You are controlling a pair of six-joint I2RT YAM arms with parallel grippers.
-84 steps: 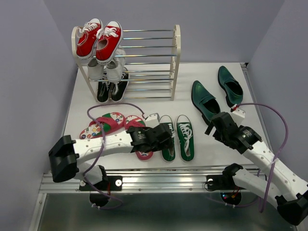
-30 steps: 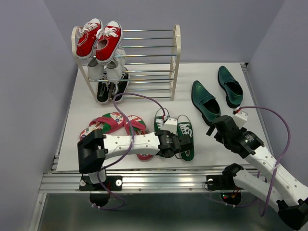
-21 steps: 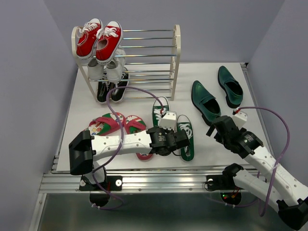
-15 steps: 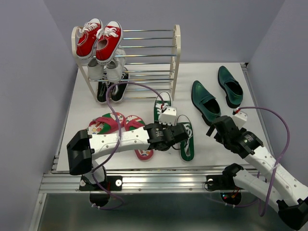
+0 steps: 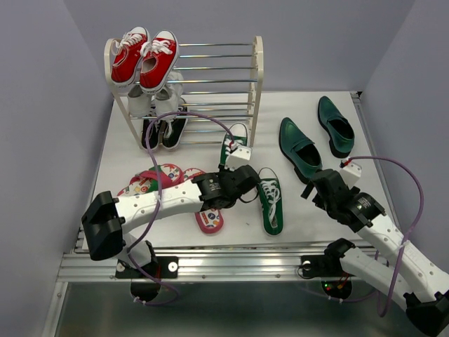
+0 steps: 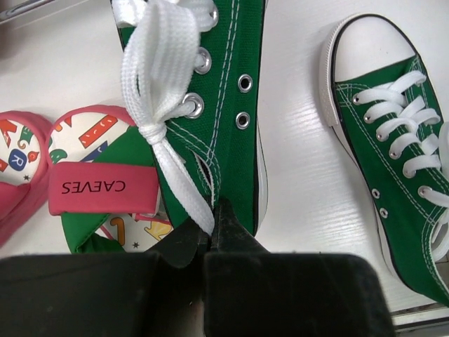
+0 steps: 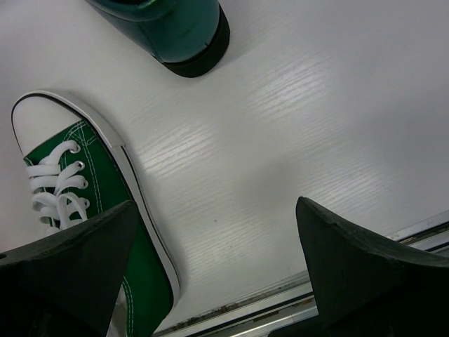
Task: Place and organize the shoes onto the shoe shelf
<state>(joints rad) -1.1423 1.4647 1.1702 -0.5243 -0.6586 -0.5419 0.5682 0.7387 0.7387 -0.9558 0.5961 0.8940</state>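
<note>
Green canvas and white laces mark the held sneaker (image 5: 236, 138). The left claw (image 6: 210, 226) pinches it, both black fingers pressed together on its side wall near the heel opening, just under the lace bow. In the top view this shoe is at the middle of the tabletop (image 5: 119, 154), with its toe pointing to 12 o'clock, close to the bottom tier of the shoe shelf (image 5: 257, 91). I cannot tell whether its sole clears the surface.

The second green sneaker (image 5: 270, 200) lies flat at 5 o'clock from the held one, apart from it. The pink-red flip-flops (image 5: 160, 179) lie at 8 o'clock, partly under the left arm. The two dark green loafers (image 5: 300, 147) rest at 2 o'clock, well clear of the shelf.

The shelf stands at 11 o'clock. Its left half holds red sneakers (image 5: 144, 56) on top, white sneakers (image 5: 156, 102) below them and black sneakers (image 5: 163, 130) on the bottom tier.

The right claw (image 7: 217, 210) is spread wide over bare tabletop at 4 o'clock, gripping nothing, between a loafer's heel and the second sneaker's toe.
</note>
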